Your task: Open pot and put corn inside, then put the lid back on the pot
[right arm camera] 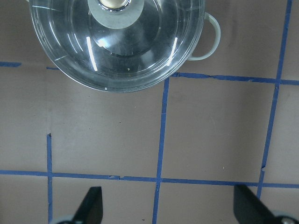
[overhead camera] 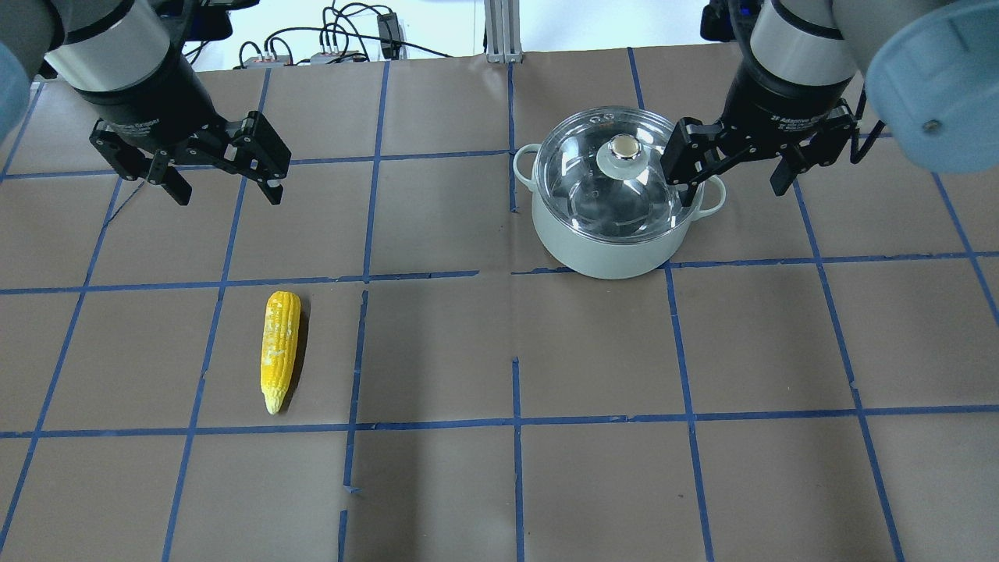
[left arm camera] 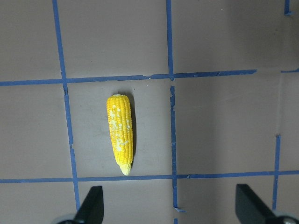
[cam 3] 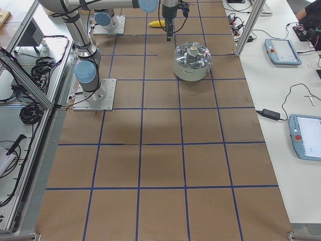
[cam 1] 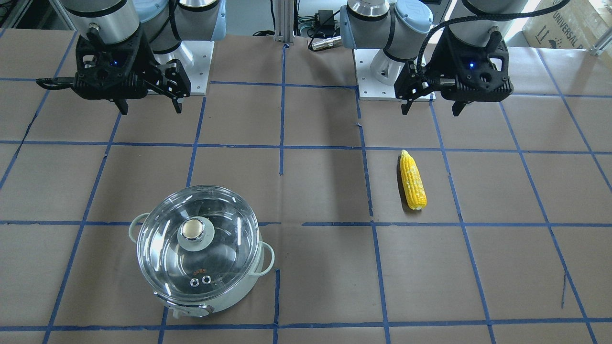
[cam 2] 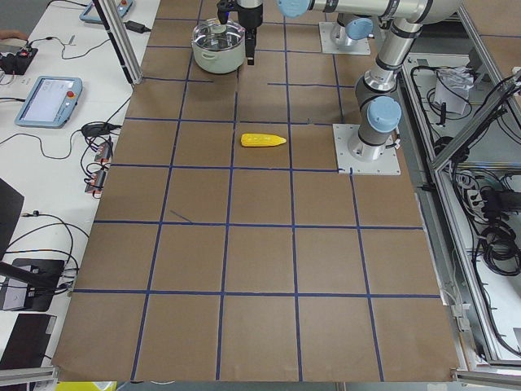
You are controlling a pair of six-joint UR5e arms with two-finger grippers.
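Right gripper (cam 1: 150,107) hangs above table (cam 1: 325,191) near robot base, fingers spread, released. Pot (cam 1: 239,294) upright on table, on side away from base; glass lid (cam 1: 220,224) seated on rim, shiny steel interior showing through. Table: brown paper, blue tape grid; cables behind base. Corn (cam 1: 413,180) lies flat, well apart from pot, long axis running toward robot, tapered tip nearest base. Left gripper (cam 1: 430,111) hangs above table near corn, released too.

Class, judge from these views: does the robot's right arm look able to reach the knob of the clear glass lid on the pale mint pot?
Probably yes. The open right gripper hangs near the pale mint pot, and nothing stands between it and the upward-facing, uncovered knob of the clear glass lid.
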